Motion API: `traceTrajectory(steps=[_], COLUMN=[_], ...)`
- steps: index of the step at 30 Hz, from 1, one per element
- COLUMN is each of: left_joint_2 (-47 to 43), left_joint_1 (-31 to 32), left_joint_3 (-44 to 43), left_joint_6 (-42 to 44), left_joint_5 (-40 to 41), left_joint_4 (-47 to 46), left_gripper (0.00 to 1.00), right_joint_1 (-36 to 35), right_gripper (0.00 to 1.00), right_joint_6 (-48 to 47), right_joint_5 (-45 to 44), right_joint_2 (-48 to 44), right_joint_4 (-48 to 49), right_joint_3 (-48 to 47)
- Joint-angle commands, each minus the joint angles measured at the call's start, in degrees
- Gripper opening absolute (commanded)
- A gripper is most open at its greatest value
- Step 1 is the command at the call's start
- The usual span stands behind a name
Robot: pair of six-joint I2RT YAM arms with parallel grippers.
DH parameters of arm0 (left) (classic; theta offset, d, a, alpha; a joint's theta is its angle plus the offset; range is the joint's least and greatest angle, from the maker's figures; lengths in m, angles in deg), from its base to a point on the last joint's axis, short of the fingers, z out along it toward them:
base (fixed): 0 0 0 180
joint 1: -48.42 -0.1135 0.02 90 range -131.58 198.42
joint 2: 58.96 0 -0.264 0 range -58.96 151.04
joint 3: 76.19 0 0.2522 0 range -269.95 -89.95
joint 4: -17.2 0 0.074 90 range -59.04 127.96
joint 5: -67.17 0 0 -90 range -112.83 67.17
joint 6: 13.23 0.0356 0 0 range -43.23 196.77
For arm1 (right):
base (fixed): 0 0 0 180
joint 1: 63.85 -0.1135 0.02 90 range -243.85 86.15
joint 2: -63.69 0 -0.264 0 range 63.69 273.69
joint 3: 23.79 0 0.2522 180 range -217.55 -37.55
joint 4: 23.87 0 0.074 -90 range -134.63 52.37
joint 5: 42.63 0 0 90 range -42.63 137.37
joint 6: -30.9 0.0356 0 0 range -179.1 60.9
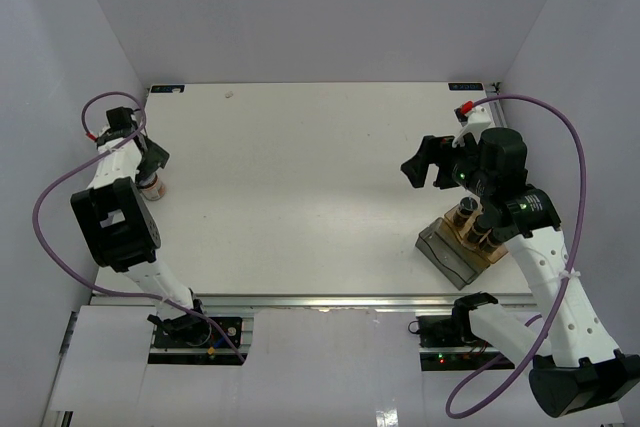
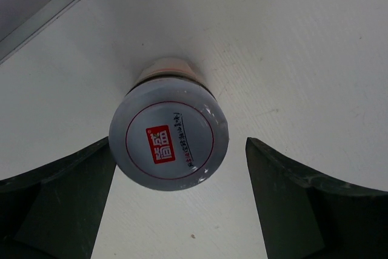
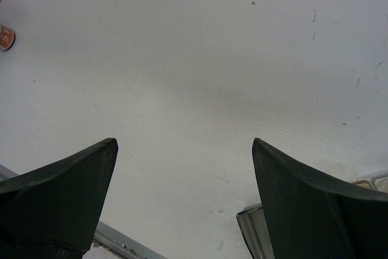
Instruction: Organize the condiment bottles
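The white surface (image 1: 300, 197) carries everything. On its right near side sits a grey tray (image 1: 440, 247), with at least two dark jars (image 1: 466, 215) standing in it, black caps up. Well apart from the tray, at the left edge, one jar (image 2: 168, 144) stands upright on the surface. It has a pale lid with a red logo and a reddish label below.

The left fingers (image 2: 66, 198) hang over this jar, spread wide, one on each side of the lid and neither visibly gripping it. In the wrist view the lid lies nearer one finger than the other. The right fingers (image 3: 60, 192), likewise wide apart and holding nothing, hover over bare surface near the tray.

The jar looks small, stiff and light, so weight should be no concern. Its lid is smooth and glossy and the sides are probably slick, so a pinch on the lid's rim might slide off. The better hold seems to be across the round body just under the lid, with the fingers on opposite sides and in line with its centre. It is upright on a small base and would likely tip if one finger arrives first, so centring before closing seems wise. Whether it is glass or plastic cannot be told, so a moderate squeeze suits it best
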Motion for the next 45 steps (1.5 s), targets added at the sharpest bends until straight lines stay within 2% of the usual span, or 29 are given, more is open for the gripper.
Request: traceTrajectory(steps=[1, 6, 10, 11, 14, 19, 22, 26, 36, 38, 42, 45], left_joint_2=[3.13, 3.64, 4.74, 4.61, 3.46, 2.91, 1.36, -1.25, -8.02, -8.80, -10.09, -10.55], left_joint_1=[0.01, 0.09, 0.01, 0.01, 0.01, 0.85, 4.23, 14.91, 43.03, 51.37, 63.03, 68.27], left_joint_3=[-2.74, -1.42, -1.84, -1.52, -0.17, 1.98, 3.44, 5.11, 10.77, 10.81, 10.58, 11.00], left_joint_6=[-1.08, -1.64, -0.72, -0.43, 0.95, 2.92, 3.65, 4.68, 2.19, 0.45, -2.46, -5.04], left_joint_5=[-0.81, -0.44, 0.83, 0.93, 0.59, -2.66, -4.37, -4.32, -4.31, -3.59, -0.98, -0.06], left_joint_4=[-0.99, -3.12, -2.85, -2.99, -4.32, -5.05, -5.00, -3.88, -2.61, -0.57, 1.95, 2.48], left_gripper=[0.94, 0.87, 0.74, 0.69, 0.46, 0.24, 0.11, 0.00, 0.00, 0.00, 0.00, 0.05], right_joint_1=[-0.45, -0.69, -0.61, -0.60, -0.60, -0.60, -0.60, -0.60, -0.69, -0.69, -0.69, -0.69], right_gripper=[0.98, 0.98, 0.98, 0.98, 0.98, 0.98, 0.98, 0.98, 0.98, 0.98, 0.98, 0.98], right_joint_6=[-1.49, -1.68, -2.01, -1.95, -2.02, -1.93, -2.00, -1.94, -2.68, -2.82, -2.99, -3.02], right_joint_5=[-1.94, -3.59, -4.45, -4.46, -4.62, -5.33, -5.57, -4.54, -4.91, -5.43, -5.78, -6.61], right_joint_2=[-1.11, -0.85, -0.42, -0.34, -0.32, -0.32, 0.43, 1.60, -0.45, -0.94, -1.91, -1.85], right_joint_4=[0.59, 0.53, 0.44, 0.44, 0.49, 0.68, 0.51, -0.71, -3.78, -4.57, -4.85, -4.99], right_joint_3=[-2.38, -1.96, -2.14, -2.20, -1.94, -1.19, -1.43, -2.32, -2.05, -1.78, -0.68, -0.29])
